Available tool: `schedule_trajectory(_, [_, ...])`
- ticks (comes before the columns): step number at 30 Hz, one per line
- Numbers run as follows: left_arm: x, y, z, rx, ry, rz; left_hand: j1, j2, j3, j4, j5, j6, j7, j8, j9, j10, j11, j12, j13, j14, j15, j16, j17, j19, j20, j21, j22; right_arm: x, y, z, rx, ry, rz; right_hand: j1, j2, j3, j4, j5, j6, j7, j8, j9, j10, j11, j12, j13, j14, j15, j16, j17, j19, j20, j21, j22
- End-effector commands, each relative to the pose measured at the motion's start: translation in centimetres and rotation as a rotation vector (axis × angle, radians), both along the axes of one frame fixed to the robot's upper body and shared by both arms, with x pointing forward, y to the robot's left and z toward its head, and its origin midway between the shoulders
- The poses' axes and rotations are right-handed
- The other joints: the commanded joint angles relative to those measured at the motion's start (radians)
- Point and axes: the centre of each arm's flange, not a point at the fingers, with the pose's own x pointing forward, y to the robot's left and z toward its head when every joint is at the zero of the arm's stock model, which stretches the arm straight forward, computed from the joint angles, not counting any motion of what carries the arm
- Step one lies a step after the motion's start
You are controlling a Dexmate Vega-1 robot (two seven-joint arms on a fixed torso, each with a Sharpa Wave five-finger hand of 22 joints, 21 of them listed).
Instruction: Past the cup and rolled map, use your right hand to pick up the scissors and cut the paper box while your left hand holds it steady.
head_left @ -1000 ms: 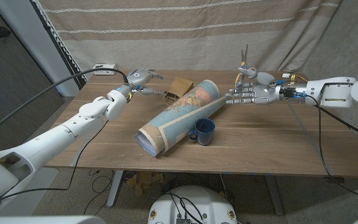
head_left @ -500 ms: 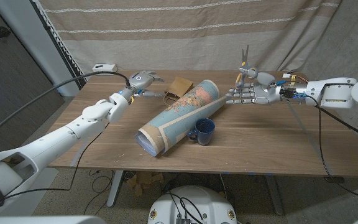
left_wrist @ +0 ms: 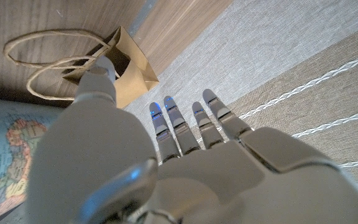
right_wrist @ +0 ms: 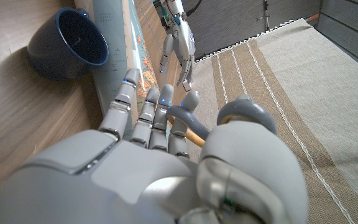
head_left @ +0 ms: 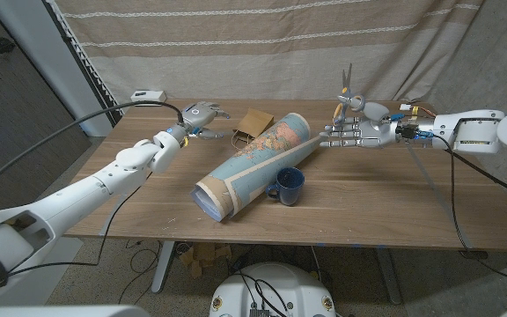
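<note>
Scissors (head_left: 346,86) stand blades-up in the right hand (head_left: 352,129), seen from the head camera above a wooden table (head_left: 368,194); the hand hangs over the table's far right part, thumb and a finger pinching the handles while the other fingers stretch out level toward the rolled map (head_left: 252,165). The map lies slantwise across the middle of the table, and a dark blue cup (head_left: 288,186) stands against its near right side. The paper box, a small brown paper bag (head_left: 253,122) with cord handles, lies at the far edge just left of the map's far end. The left hand (head_left: 200,114) hovers just to the left of the bag, fingers apart and holding nothing, not touching it. A white box (head_left: 148,95) sits at the far left corner. From the left wrist camera, the left hand (left_wrist: 166,162) shows its palm side with fingers straight and slightly spread; the bag (left_wrist: 120,71) lies open-mouthed beyond the thumb, its cord loops on the wood, beside the map (left_wrist: 8,149). From the right wrist camera, the right hand (right_wrist: 160,143) grips the orange scissor handle (right_wrist: 194,134) under the thumb; the cup (right_wrist: 70,43) and the map (right_wrist: 120,50) lie past the fingertips.
</note>
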Motion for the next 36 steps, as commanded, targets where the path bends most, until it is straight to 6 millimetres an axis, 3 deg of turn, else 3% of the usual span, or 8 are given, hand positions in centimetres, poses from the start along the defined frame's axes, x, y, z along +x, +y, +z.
schedule_trajectory(1, [0.7, -0.9, -0.1, 0.020, -0.032, -0.008, 0.005, -0.009, -0.002, 0.012, 0.003, 0.001, 0.001, 0.003, 0.002, -0.009, -0.004, 0.003, 0.002, 0.002, -0.177, 0.004, 0.000, 0.011, -0.137, -0.006, 0.003, -0.2, 0.0, -0.1, 0.003, -0.001, -0.002, -0.008, 0.000, 0.004, 0.001, -0.006, 0.004, 0.047, 0.004, 0.001, 0.012, -0.004, -0.006, 0.002, 0.000, 0.007, -0.004, 0.000, 0.002, -0.004, -0.001, 0.002])
schedule_trajectory(36, [3.0, -1.5, -1.5, 0.028, -0.123, -0.016, 0.059, 0.025, 0.016, 0.021, -0.003, -0.023, 0.001, -0.001, 0.005, -0.058, -0.006, -0.004, 0.006, -0.024, -0.176, 0.002, 0.004, 0.009, -0.132, -0.039, 0.009, -0.1, 0.1, 0.2, -0.002, 0.000, -0.013, -0.013, 0.001, 0.004, 0.001, -0.009, 0.003, 0.046, 0.006, -0.001, 0.015, -0.003, -0.015, 0.007, -0.001, 0.005, -0.004, -0.006, -0.002, -0.004, -0.002, 0.002])
